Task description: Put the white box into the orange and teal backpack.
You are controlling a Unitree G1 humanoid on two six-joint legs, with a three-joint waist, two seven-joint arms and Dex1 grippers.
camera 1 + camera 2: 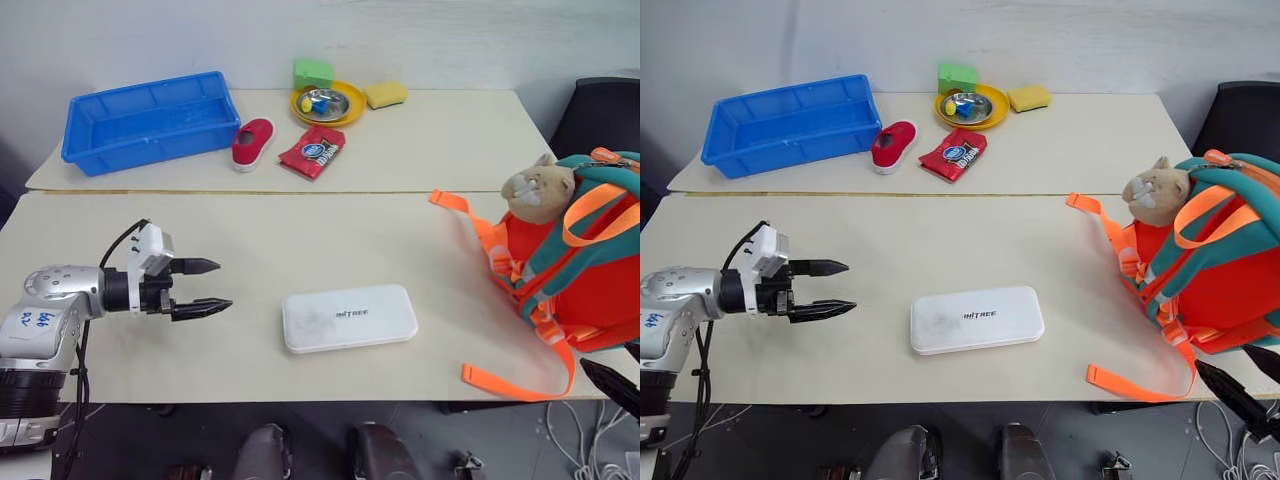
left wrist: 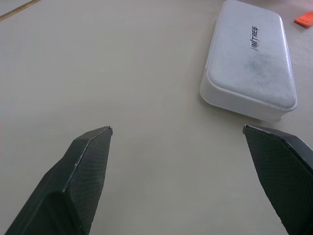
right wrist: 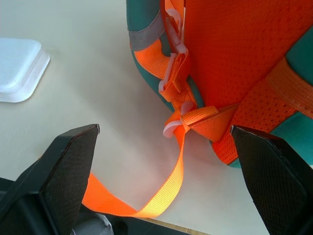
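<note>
Left eye view | white box [image 1: 349,317] flat on counter [image 1: 300,240], near edge, centre | orange and teal backpack [image 1: 580,260] far right | left tool [image 1: 205,287] apart, empty, left of box | right tool [image 3: 166,161] apart, beside backpack straps | step: approach; next: close both tools, bring right tool leftward toward box.

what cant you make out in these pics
- Backpack: its right side is cut off by the edge of both eye views; whether it is zipped open cannot be seen.
- Bowl contents: too small to identify.
- Right gripper: mostly cut off at the frame corner.
- Red packet label: too small to read.
</note>
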